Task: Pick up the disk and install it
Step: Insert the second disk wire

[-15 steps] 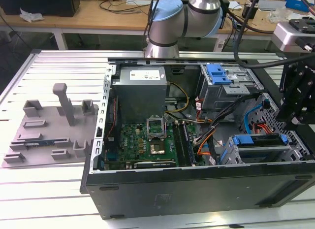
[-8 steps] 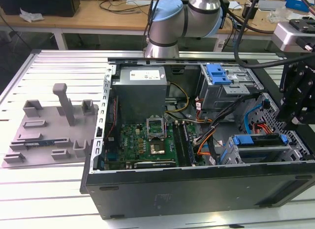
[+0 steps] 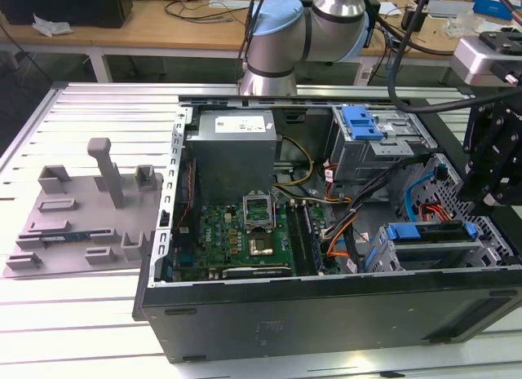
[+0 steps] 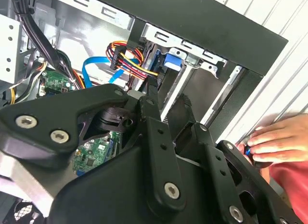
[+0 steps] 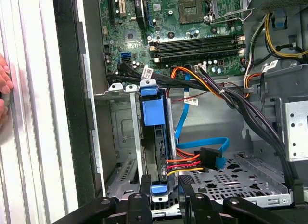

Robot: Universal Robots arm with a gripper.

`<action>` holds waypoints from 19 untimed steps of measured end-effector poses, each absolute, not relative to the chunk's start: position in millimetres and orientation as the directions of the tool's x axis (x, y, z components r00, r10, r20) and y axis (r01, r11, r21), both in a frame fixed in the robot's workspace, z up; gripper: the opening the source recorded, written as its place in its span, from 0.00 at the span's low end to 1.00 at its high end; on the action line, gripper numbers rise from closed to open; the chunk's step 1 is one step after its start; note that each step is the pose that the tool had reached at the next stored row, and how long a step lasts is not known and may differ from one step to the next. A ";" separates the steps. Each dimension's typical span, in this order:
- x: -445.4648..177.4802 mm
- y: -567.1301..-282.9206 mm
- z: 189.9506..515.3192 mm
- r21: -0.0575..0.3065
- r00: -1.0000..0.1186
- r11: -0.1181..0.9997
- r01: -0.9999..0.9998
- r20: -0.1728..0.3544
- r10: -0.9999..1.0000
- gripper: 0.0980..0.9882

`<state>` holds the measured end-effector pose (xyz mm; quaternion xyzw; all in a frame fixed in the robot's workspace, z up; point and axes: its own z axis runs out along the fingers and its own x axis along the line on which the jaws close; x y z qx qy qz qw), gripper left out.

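**End effector** (image 3: 489, 198): black linkage type, one arm only. It hangs over the computer case's end at the exterior view's right. In the first wrist view its fingers (image 5: 139, 204) stand apart with nothing clamped between them.

**The disk** (image 5: 155, 113): not in the grasp.
- Position: it stands on edge in a slot of the metal drive cage (image 5: 122, 137), inside the case.
- Direction from the end effector: in the first wrist view the blue end of its carrier shows in the open gap between the fingers. In the exterior view it lies just below the end effector and towards the exterior view's left.
- Long axis: it runs straight away from the end effector in the first wrist view, from the near blue tab to the far blue handle. In the exterior view it runs left to right along the cage.
- Judgement: it looks seated, or close to it.

**Power lead** (image 5: 185, 165): red, yellow and black, reaching the side of the disk.

**Blue data cable** (image 5: 199, 143): looped beside the power lead.

**Motherboard** (image 5: 192, 36): beyond the cage, deeper in the case.

**Computer case** (image 3: 326, 314): lying open on its side on the slatted bench (image 3: 73, 314).

**A person's hand** (image 4: 279, 142): resting on the bench just outside the case wall.

**Grey fixture plate** (image 3: 81, 216): on the bench, well apart, at the exterior view's left.
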<state>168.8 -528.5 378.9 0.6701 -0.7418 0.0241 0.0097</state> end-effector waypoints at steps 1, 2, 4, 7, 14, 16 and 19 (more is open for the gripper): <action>168.8 -528.5 378.9 -0.023 -0.102 0.101 -0.995 0.047 -0.994 0.30; 168.8 -528.5 378.9 -0.023 -0.102 0.101 -0.995 0.047 -0.994 0.30; 168.9 -524.3 380.8 -0.024 -0.102 0.101 -0.995 0.054 -0.993 0.30; 168.9 -506.4 386.7 -0.028 -0.102 0.099 -0.995 0.102 -0.990 0.30; 168.9 -459.9 389.0 -0.040 -0.101 0.095 -0.995 0.237 -0.966 0.30; 168.9 -454.3 388.9 -0.043 -0.101 0.093 -0.995 0.279 -0.955 0.30; 168.9 -448.9 388.9 -0.046 -0.099 0.088 -0.995 0.368 -0.924 0.30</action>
